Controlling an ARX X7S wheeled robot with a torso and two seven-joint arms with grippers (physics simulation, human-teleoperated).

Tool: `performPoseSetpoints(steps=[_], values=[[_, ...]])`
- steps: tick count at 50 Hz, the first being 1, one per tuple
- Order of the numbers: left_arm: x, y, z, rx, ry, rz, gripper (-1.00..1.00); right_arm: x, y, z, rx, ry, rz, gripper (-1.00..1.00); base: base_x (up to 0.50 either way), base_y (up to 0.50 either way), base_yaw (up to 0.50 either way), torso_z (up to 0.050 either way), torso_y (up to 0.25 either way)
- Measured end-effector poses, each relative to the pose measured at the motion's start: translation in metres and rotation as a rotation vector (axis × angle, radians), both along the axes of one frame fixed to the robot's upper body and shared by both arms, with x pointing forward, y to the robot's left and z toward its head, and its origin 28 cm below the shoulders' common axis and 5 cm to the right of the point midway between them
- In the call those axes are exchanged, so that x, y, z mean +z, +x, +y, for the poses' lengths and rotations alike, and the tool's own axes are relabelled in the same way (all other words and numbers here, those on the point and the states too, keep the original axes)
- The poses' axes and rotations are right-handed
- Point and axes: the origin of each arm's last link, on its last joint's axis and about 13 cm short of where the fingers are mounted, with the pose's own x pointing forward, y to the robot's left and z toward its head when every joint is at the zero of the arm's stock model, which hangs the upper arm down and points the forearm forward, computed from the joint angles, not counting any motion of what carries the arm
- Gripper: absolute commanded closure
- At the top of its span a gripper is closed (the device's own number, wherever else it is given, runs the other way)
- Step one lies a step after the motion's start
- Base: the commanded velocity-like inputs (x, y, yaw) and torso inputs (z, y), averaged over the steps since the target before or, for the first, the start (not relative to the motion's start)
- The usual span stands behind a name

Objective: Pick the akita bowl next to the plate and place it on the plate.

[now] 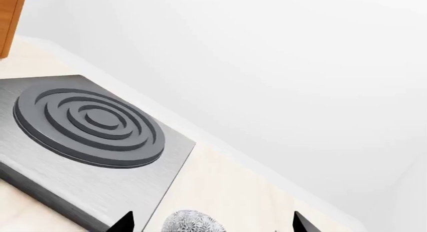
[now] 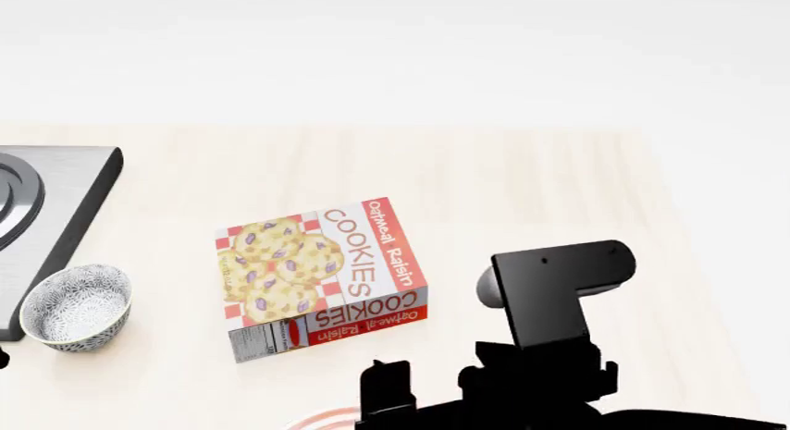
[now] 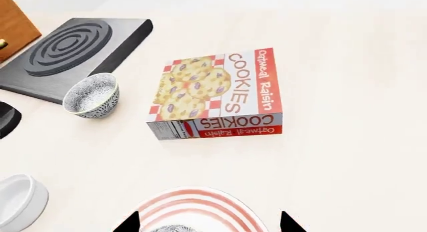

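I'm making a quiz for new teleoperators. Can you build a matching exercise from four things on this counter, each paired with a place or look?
1. akita bowl
2. plate
3. cookie box
4. white cup

A. flat, in the middle of the counter
B. beside the stove plate
C. red rings
D. plain, no pattern

Pairs: 1-B, 2-C, 3-A, 4-D

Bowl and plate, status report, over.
Left gripper open, right gripper open. Bowl over plate, only its edge in view. Cookie box clear of plate.
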Motion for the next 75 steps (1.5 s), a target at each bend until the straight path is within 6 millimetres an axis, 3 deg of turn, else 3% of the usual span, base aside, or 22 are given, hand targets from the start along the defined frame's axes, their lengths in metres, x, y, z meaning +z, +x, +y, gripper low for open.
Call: performPoseSetpoints(steps=[16, 49, 75], values=[[0.003, -0.002, -0.001, 0.0, 0.001, 0.001, -1.0, 0.003, -0.006, 0.001, -0.087, 0.038, -0.172, -1.0, 0.0, 0.0, 0.0, 0.0, 0.0], [0.005, -0.001, -0.002, -0.002, 0.01, 0.001, -1.0, -0.06, -0.012, -0.014, -0.421, -0.035, -0.393, -1.0, 0.0, 0.0, 0.0, 0.0, 0.0], [0.004, -0.002, -0.003, -0.006, 0.02, -0.005, -1.0, -0.073, -0.017, -0.027, -0.564, -0.09, -0.491, -1.0, 0.0, 0.0, 0.0, 0.0, 0.0]])
